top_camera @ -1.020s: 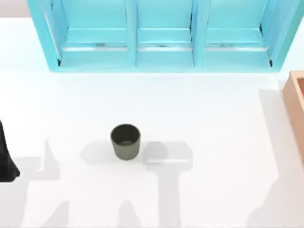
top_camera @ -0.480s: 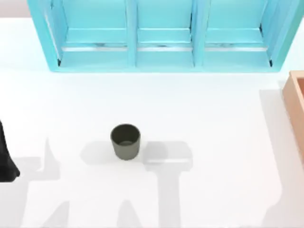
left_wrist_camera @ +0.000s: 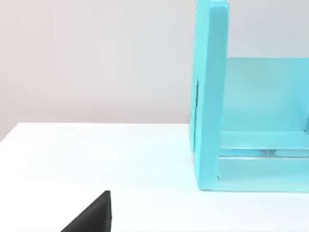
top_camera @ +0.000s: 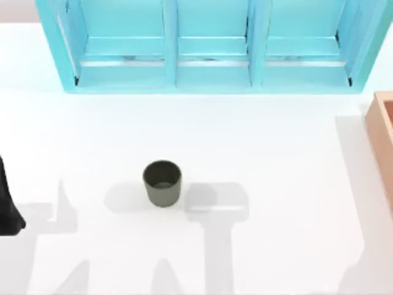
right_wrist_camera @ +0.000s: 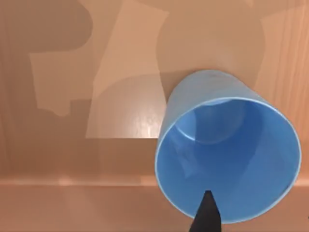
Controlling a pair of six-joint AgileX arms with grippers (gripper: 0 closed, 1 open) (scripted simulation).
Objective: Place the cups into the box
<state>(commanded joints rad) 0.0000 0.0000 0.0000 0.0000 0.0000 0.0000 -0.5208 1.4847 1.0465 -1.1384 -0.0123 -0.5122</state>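
The dark olive-grey cup stands upright on the white table, a little left of centre, with no gripper near it. A strip of the tan box shows at the table's right edge. In the right wrist view the bright blue cup hangs over the box's wooden floor. My right gripper is shut on its rim, with one black fingertip inside the cup. My left gripper is parked at the table's far left edge, and a black part of it shows in the left wrist view.
A big cyan three-bay shelf unit runs along the back of the table; its end wall stands close ahead of the left wrist. Open white tabletop lies between the olive cup and the box.
The arm shadow at the table's lower right corner has shrunk toward the right edge. The olive cup and the left arm have not moved.
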